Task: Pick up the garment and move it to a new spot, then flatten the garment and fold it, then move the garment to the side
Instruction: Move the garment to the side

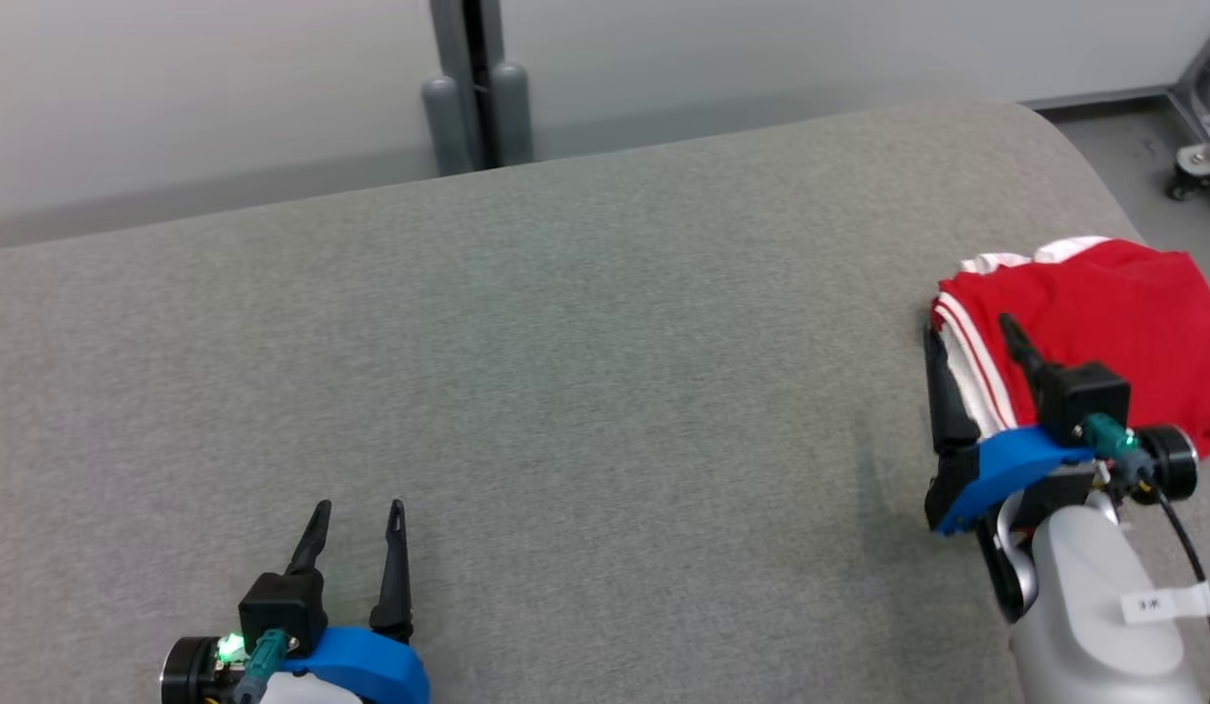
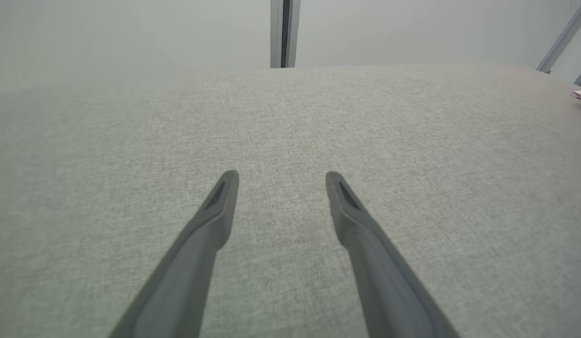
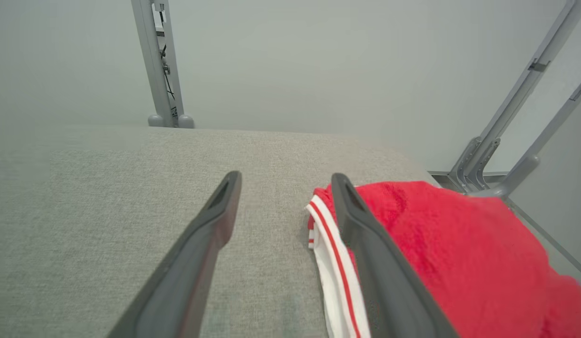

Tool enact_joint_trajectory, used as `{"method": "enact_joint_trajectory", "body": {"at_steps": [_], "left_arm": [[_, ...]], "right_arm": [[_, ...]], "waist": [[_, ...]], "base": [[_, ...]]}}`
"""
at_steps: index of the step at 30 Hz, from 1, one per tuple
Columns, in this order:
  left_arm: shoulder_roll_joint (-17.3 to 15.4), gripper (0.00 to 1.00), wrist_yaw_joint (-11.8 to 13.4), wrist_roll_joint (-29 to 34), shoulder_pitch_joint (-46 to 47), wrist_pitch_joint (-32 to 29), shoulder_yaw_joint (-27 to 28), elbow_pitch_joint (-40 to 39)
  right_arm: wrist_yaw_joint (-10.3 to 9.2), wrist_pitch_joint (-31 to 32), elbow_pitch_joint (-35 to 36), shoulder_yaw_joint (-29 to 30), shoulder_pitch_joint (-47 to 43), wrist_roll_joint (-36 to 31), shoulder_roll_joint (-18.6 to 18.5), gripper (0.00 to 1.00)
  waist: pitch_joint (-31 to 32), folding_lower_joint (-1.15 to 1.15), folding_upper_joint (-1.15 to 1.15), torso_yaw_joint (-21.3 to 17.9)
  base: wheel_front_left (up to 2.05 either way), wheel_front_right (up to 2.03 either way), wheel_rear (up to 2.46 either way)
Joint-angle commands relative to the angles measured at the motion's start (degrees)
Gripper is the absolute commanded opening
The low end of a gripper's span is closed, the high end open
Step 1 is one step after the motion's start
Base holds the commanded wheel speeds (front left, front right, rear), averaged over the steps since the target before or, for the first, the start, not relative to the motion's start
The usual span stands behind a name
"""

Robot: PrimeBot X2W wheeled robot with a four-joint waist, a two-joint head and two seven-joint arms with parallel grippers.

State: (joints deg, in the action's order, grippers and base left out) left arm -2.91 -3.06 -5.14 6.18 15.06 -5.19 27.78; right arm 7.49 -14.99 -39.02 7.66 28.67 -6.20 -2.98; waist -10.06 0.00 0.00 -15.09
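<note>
1. Left gripper [image 1: 359, 508]: it sits nearest the robot, low over the bare table [image 1: 565, 342]. Its jaws are wide apart and grip nothing. In the left wrist view the left gripper [image 2: 282, 177] points across plain grey cloth. It takes no part in this step but is moving.

2. Right gripper [image 1: 966, 328]: its jaws are wide apart and grip nothing. In the right wrist view the right gripper [image 3: 286, 176] straddles the striped edge of the garment [image 3: 436, 244]. One finger lies over the red cloth, the other over the table just beside it. Contact between finger and cloth cannot be confirmed.

3. Garment [image 1: 1123, 303]: it is a compact red bundle with white striped trim and looks folded. It lies at the right end of the table, well apart from the left gripper. Whether its far side overhangs the table edge cannot be told.

4. Step in hand, as judged: clear the right gripper from the placed garment.
- Lift straight up first, then draw back toward the robot.
- Hold the jaws wide during the lift, so that no layer is pinched.
- Avoid sideways travel while low. The finger over the cloth could drag the top layer and undo the fold.

5. Beyond the table: a grey post [image 1: 477, 88] stands at the far edge and a metal frame [image 3: 506, 117] to the right. Neither is in the withdrawal path.
</note>
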Motion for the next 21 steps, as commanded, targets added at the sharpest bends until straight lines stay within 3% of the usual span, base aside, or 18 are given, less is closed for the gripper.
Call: {"method": "enact_joint_trajectory", "body": {"at_steps": [1,9,21], "left_arm": [[0.0,1.0,0.2,-0.4,0.4,0.1,0.2,-0.3],[0.0,1.0,1.5,-2.2,-1.1,0.1,1.2,-1.2],[0.0,1.0,2.5,-4.2,-4.0,0.1,2.1,-2.2]], "right_arm": [[0.0,-0.2,0.6,-0.3,-1.0,0.4,0.0,1.0],[0.0,-0.2,3.1,-5.2,-7.3,8.0,0.0,1.0],[0.0,-0.2,5.2,-5.9,-12.9,11.4,0.0,1.0]], "waist": [[-0.2,0.0,0.0,0.7],[1.1,0.0,0.0,6.3],[4.9,0.0,0.0,11.9]], "base": [[0.0,0.0,0.0],[0.0,0.0,0.0],[0.0,0.0,0.0]]}}
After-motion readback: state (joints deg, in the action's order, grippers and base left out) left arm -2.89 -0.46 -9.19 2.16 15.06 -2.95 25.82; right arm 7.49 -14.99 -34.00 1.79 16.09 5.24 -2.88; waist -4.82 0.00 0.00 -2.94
